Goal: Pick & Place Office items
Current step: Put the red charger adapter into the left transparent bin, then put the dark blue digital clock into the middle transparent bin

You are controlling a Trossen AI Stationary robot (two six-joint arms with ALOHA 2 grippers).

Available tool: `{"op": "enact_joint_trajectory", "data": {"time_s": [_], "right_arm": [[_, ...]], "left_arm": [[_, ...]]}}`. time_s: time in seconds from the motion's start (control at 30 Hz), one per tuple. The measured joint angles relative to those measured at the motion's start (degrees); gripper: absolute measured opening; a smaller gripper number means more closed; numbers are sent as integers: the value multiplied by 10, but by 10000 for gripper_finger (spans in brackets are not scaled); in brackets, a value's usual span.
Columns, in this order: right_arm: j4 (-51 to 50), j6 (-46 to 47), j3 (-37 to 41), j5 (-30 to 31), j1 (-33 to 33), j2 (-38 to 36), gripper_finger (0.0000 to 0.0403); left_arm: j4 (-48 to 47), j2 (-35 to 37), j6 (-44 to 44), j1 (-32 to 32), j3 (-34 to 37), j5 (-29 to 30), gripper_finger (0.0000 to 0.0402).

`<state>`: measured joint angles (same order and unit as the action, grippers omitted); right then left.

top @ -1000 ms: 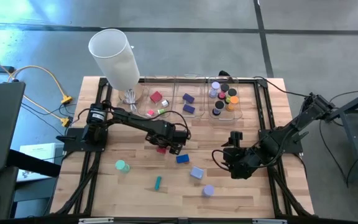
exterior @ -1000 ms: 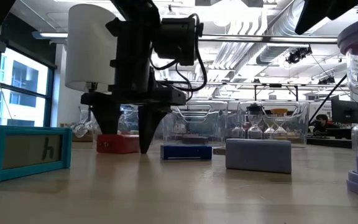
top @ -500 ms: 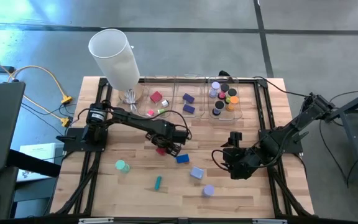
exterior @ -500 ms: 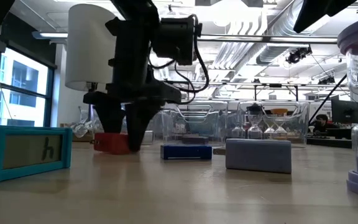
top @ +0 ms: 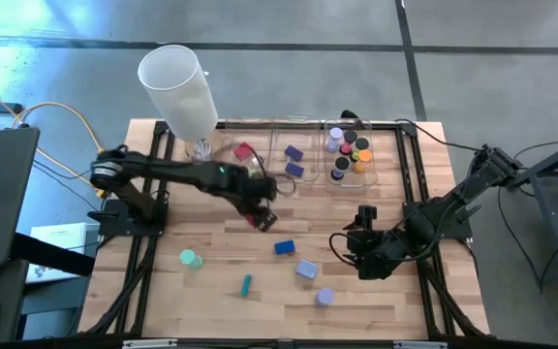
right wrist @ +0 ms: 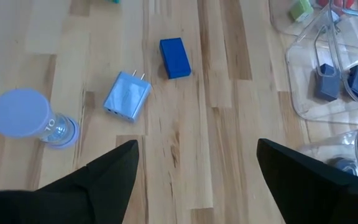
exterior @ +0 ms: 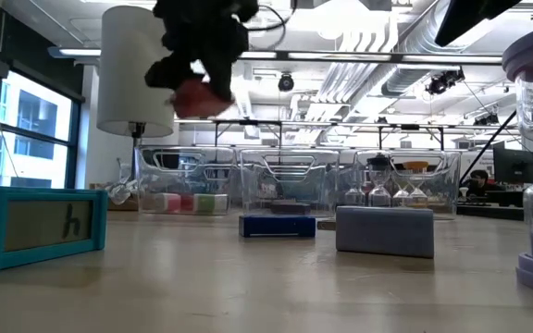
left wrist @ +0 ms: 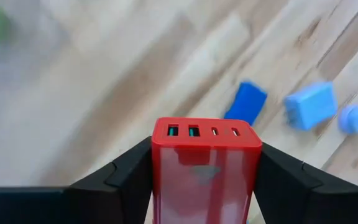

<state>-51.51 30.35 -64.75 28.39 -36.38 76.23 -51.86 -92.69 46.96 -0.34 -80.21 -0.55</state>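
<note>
Red block point(left wrist: 205, 167) clamped between left end effector point(left wrist: 204, 180) fingers; lifted above table point(top: 211, 281)

Left gripper point(top: 263, 215) sits mid-frame, raised off the table, fingers clamped on a red block point(left wrist: 205, 163). Right gripper point(top: 364, 215) parked center-right, fingers spread.

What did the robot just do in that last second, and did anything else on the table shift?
The left gripper closed on the red block, which had been lying on the table, and lifted it well clear, swinging back toward the clear bins. The blue block, lavender block, teal stick and green roll stayed put, and the right gripper kept hovering open.
</note>
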Motion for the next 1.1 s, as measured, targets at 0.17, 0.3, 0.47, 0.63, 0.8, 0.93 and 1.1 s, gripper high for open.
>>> {"op": "enact_joint_trajectory", "data": {"time_s": [0.17,0.3,0.47,0.63,0.8,0.93,1.1], "right_arm": [[20,0,0,18,1,0,316],[39,-6,0,53,2,0,316],[43,-15,-1,62,13,0,316],[42,-15,-1,62,31,0,316],[41,-15,-1,59,43,0,316],[38,-15,-1,59,46,0,316],[38,-21,-1,59,47,0,316]], "left_arm": [[-8,40,-86,80,-21,5,228],[-27,33,-135,162,-48,5,231],[-13,23,-165,245,-53,7,232],[-1,11,-194,278,-54,7,233],[-17,-4,-214,300,-53,1,233],[-12,-8,-233,303,-53,3,234],[-4,-8,-258,295,-55,1,234]]}}
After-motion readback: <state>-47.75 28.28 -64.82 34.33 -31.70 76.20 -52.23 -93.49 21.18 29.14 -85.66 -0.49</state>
